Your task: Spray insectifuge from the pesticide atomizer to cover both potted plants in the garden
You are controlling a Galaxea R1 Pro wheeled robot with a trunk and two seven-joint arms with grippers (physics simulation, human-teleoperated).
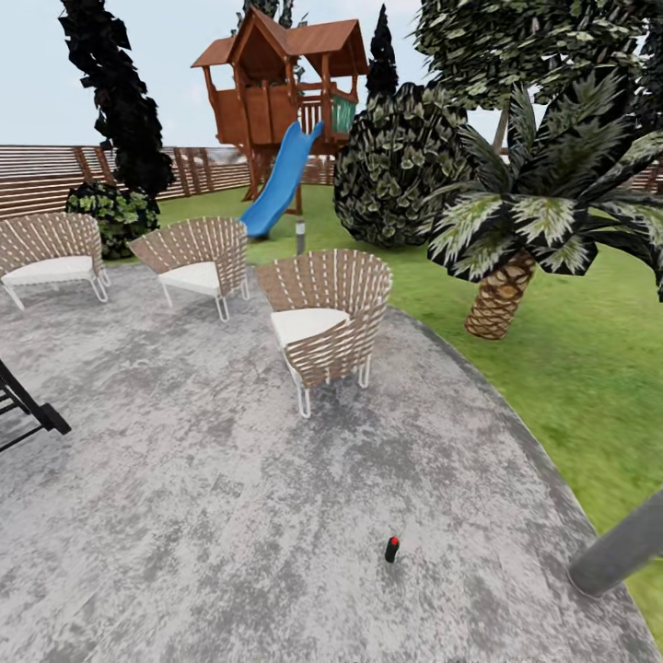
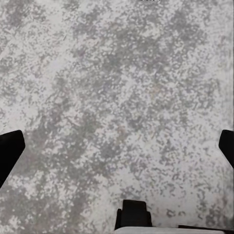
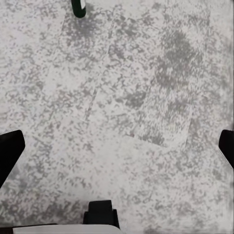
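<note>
The pesticide atomizer is in view, but the potted plants are out of view. The garden shows in the head view as a grey round paved patio (image 1: 230,516) bordered by green lawn (image 1: 571,387). My left gripper (image 2: 118,148) hangs open over bare paving, its black fingertips (image 2: 9,153) far apart. My right gripper (image 3: 118,148) is open too, over the same grey stone. A grey post enters at the right of the head view.
A small dark bottle with a red top (image 1: 391,549) stands on the patio; a dark object (image 3: 78,7) shows ahead of the right gripper. Three wicker chairs (image 1: 327,318) stand behind. Palm (image 1: 516,249), bush (image 1: 115,216), play tower with blue slide (image 1: 281,180), wooden fence (image 1: 41,180), black frame (image 1: 28,410).
</note>
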